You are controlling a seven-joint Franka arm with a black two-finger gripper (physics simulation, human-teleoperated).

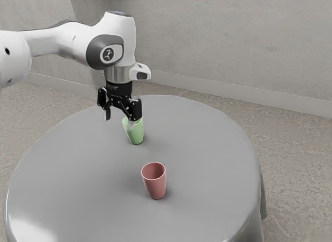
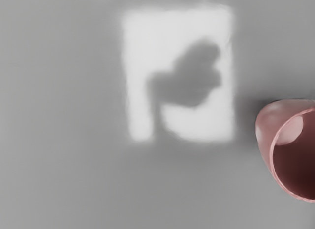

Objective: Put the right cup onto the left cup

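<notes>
Pink cup upright, nearer the front edge of the table than the green cup, and the danger's clear: the gripper, jaws spread and empty, could topple it by descending off-centre!

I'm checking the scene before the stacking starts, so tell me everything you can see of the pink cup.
The pink cup is a plain, handleless tumbler with a round open mouth, a thin, paler rim and walls narrowing toward the base. Its smooth, softly shiny surface could be plastic or ceramic. It stands upright on the gray table, closer to the exterior camera than the green cup. Its inside looks darker and empty. Only the table touches it.
</notes>
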